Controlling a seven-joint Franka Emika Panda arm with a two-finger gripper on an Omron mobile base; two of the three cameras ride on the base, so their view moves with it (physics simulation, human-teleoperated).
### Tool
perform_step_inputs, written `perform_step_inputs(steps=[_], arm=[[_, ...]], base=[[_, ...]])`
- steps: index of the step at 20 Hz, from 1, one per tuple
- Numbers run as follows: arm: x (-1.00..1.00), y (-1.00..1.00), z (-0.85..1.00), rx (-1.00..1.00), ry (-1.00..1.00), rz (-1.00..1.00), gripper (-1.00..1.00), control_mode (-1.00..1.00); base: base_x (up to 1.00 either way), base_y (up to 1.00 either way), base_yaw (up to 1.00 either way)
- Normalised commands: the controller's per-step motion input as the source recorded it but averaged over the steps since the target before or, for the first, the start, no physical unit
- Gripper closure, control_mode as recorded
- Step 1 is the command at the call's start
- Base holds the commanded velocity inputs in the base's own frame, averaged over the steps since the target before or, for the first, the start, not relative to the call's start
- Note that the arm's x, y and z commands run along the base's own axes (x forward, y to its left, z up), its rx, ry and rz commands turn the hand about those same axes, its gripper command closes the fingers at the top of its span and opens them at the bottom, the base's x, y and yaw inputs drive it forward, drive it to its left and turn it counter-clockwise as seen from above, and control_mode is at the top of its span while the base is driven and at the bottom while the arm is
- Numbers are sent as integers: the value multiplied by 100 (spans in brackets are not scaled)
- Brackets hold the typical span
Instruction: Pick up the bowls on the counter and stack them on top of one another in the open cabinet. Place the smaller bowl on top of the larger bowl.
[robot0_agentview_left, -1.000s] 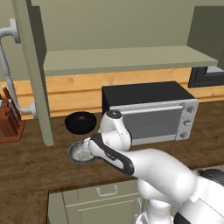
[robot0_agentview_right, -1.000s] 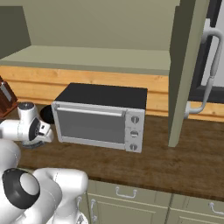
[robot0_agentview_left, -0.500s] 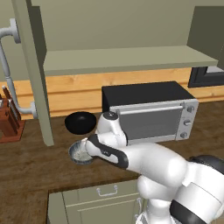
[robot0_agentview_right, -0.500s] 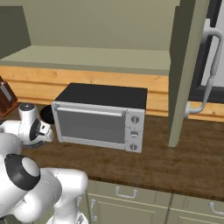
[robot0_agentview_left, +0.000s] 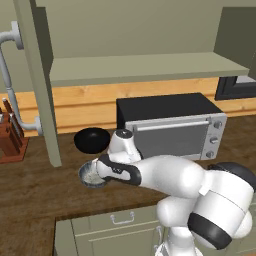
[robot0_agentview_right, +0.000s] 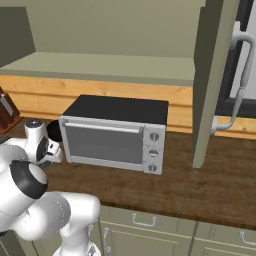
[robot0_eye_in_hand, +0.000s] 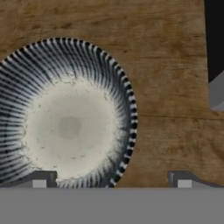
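The smaller bowl (robot0_eye_in_hand: 65, 118) sits on the counter (robot0_eye_in_hand: 170, 87) near the larger bowl (robot0_agentview_left: 92, 140), as the gripper (robot0_eye_in_hand: 111, 181) hovers over its rim, jaws fully spread and empty. The pickup appears under way; next, likely a descent straddling the rim before closing.

On the dark brown wood-plank counter (robot0_agentview_left: 30, 185), matt and grainy, the small grey bowl (robot0_agentview_left: 91, 175) looks like glazed ceramic with a pale speckled inside, the larger black bowl (robot0_agentview_left: 92, 140) behind it glossy, the brushed-metal toaster oven (robot0_agentview_left: 172, 132) beside them smooth.
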Motion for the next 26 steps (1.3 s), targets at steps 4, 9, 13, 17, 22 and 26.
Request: perform_step_inputs(steps=[4,9,13,17,22,26], arm=[[7,4,-26,0,0,0,-100,-100],[11,9,-26,0,2,0,100,-100],[13,13,-30,0,4,0,100,-100],[1,10,-4,0,5,0,100,-100],[-20,8,19,0,0,-3,100,-100],[-46,0,33,0,-1,-13,100,-100]], base=[[0,0,0],[0,0,0],[0,0,0],[0,0,0],[0,0,0],[0,0,0]])
